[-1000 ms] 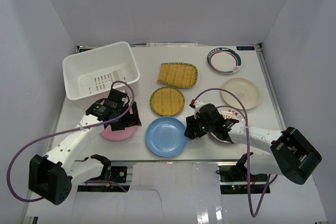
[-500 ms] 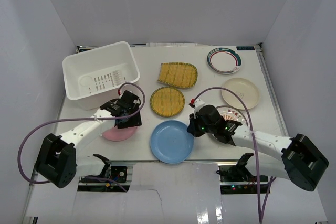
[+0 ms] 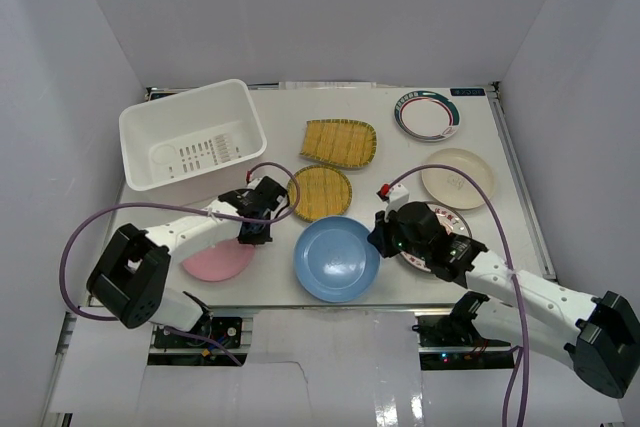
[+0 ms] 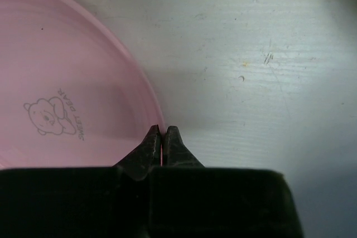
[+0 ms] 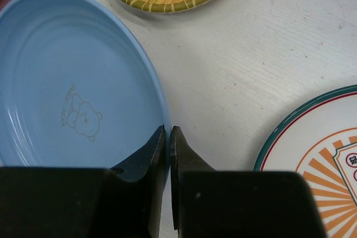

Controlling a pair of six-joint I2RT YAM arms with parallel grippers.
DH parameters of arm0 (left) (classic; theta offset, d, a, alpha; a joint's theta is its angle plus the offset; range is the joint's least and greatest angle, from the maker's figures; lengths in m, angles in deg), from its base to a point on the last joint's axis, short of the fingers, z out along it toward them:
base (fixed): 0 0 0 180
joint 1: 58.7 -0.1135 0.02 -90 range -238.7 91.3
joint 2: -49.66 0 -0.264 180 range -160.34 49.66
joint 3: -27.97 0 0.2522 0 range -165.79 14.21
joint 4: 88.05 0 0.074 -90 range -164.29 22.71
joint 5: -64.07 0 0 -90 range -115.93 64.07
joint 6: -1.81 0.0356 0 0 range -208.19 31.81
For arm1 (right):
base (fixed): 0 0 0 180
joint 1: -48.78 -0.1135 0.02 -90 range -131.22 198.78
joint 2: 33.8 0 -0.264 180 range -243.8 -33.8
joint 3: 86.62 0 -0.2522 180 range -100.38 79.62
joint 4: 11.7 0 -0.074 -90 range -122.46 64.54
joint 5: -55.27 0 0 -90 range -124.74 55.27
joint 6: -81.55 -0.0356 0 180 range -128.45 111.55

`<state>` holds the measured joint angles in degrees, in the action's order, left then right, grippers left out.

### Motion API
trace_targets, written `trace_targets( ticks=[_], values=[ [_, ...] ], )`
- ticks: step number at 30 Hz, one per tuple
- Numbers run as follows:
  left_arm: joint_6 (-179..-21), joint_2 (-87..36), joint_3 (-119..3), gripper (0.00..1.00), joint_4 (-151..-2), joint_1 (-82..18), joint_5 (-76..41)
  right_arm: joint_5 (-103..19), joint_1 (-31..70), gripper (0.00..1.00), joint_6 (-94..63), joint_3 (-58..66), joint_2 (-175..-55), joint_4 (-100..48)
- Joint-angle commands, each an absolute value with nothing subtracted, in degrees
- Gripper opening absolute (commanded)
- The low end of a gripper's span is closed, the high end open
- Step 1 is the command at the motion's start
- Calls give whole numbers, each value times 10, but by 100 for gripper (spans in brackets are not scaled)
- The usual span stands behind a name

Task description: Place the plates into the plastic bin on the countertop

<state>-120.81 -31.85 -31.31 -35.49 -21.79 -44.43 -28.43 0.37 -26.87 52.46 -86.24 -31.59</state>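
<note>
plates (image 3: 336,258) 7 | plastic bin (image 3: 205,155) 1 | robot arms (image 3: 520,287) 2

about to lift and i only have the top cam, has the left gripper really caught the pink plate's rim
Observer: Yes. The left wrist view shows the left gripper shut on the edge of the pink plate, with a pink sliver between its tips.
Operator: and the right one on the blue plate
Observer: Same there: the right gripper is pinched on the rim of the light blue plate.
Operator: arm hides the orange plate, is it touching the blue one
Observer: No. The orange-rayed plate lies apart, with bare countertop between them.
</note>
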Motion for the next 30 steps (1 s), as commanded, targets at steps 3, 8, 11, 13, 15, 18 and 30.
trace_targets(
  ticks=[3,8,11,13,15,18,30],
  values=[
    [-1223,-255,-388,0,-320,-191,-390,-277,4,8,-264,518,-828,-328],
    [-1224,-192,-531,0,-234,-177,-425,-288,4,8,-265,525,-827,-327],
    [-1181,-204,-643,0,-204,-178,-512,-301,4,8,-270,528,-828,-321],
    [-1146,-229,-729,0,-206,-184,-573,-311,4,8,-272,528,-828,-315],
    [-1083,-282,-774,0,-239,-231,-578,-315,3,8,-272,525,-828,-313],
    [-1048,-361,-848,0,-274,-344,-513,-327,3,8,-272,514,-831,-315],
    [-1009,-593,-1007,0,-294,-492,-470,-371,2,8,-284,491,-840,-317]
  ],
)
